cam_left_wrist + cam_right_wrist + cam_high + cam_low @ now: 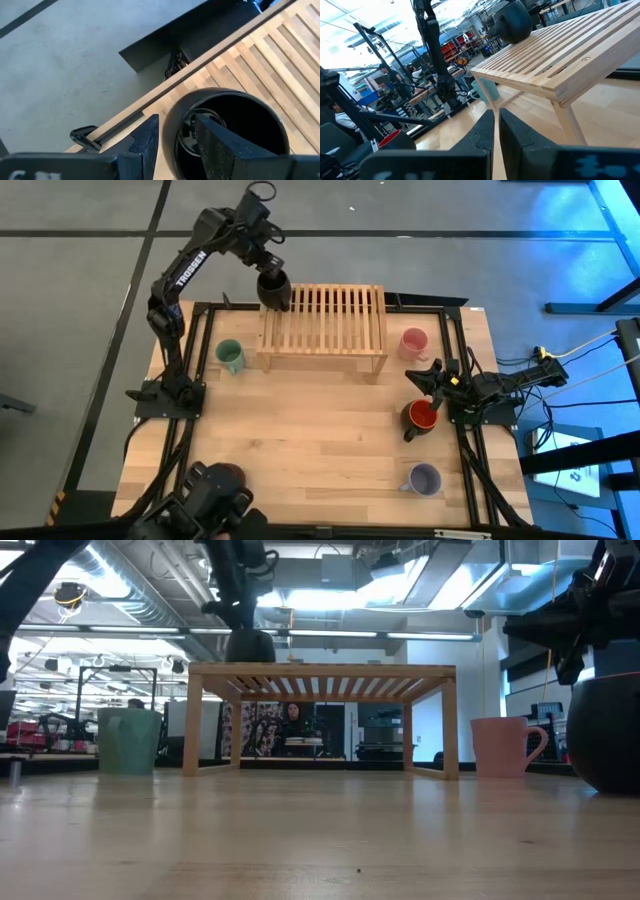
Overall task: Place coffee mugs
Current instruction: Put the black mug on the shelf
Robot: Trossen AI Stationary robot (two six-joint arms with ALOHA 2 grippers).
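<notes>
So far only one mug is at the rack. The left hand [175, 145] straddles the rim of the black mug [274, 287], one finger inside the cup and one outside, at the far left corner of the wooden rack [323, 325]. In the low view the mug's base sits at the level of the slats, so it looks set down; the hand is not closed on it.

Outward from that hand, the rest of the slats are bare. Just beside the rack's left end, below the hand on the tabletop [300, 440], stands the green mug [230, 356], upright. Off the rack's far end stands the pink mug [413, 341], also upright.

The right hand [428, 377] waits near the right edge of the tabletop with its fingers nearly together and nothing between them. Touching or just under it sits the orange-red mug [421, 416]. Farther toward the near edge stands the lavender-grey mug [424, 478]. A dark red mug [229, 476] shows at the near left edge, partly hidden by camera gear.

By my reading, one mug stands on the rack and five mugs are left on the tabletop, if all are meant for the rack.
</notes>
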